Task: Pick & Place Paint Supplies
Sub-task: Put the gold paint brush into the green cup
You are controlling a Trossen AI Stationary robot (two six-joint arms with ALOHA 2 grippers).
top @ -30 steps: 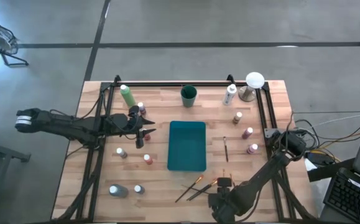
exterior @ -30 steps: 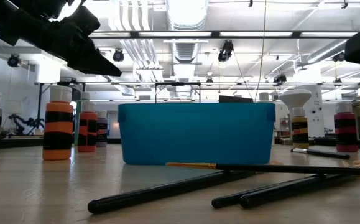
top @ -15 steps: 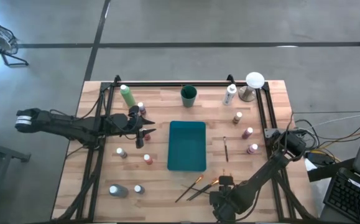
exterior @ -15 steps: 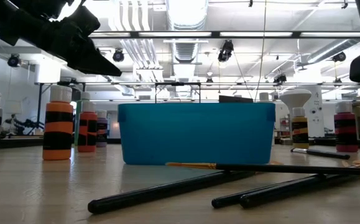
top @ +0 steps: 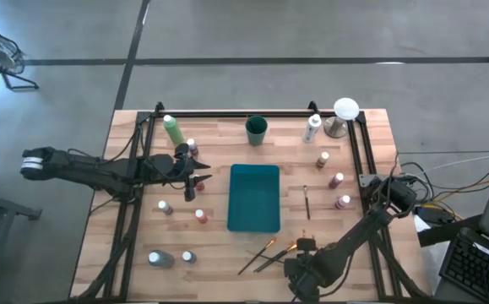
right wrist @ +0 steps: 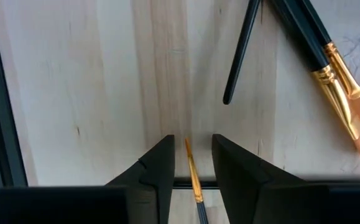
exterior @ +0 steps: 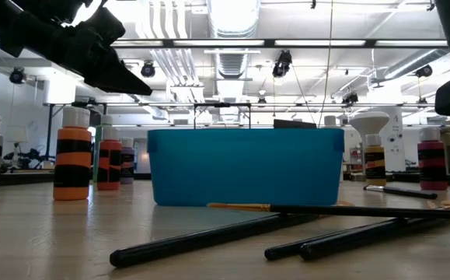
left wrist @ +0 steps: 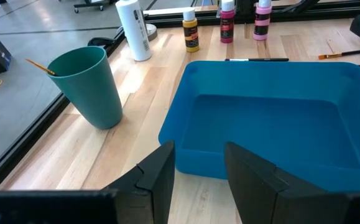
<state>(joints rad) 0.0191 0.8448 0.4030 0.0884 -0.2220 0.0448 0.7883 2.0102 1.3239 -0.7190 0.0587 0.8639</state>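
Note:
Small white-capped paint bottles stand upright on both sides of the teal tray (top: 254,198); one of them is the orange bottle (exterior: 75,155). A light-green bottle (top: 173,129) lies near the far left. Four brushes (top: 265,256) lie near the table's near edge, and one brush (top: 306,203) lies right of the tray. My left gripper (top: 203,179) (left wrist: 199,168) hovers open, left of the tray. My right gripper (top: 306,246) (right wrist: 193,146) points down over the near edge, open, with a thin brush (right wrist: 191,163) between its fingers. My right gripper has the thin brush's golden end (right wrist: 189,155) lying along the gap between its fingers. Bare wood shows on both sides of the brush. I cannot tell whether either finger touches it.
A green cup (top: 256,128) holding a brush, a white bottle (top: 312,128) and a white-domed object (top: 345,108) stand along the far edge. A black frame rail (top: 355,152) runs along the table's sides. Two of the brushes (right wrist: 329,68) lie just ahead of my right gripper.
My right arm has come down a little at the near edge; in the low view its dark shape sits lower at the picture's right side. The bottles, brushes and tray lie as before.

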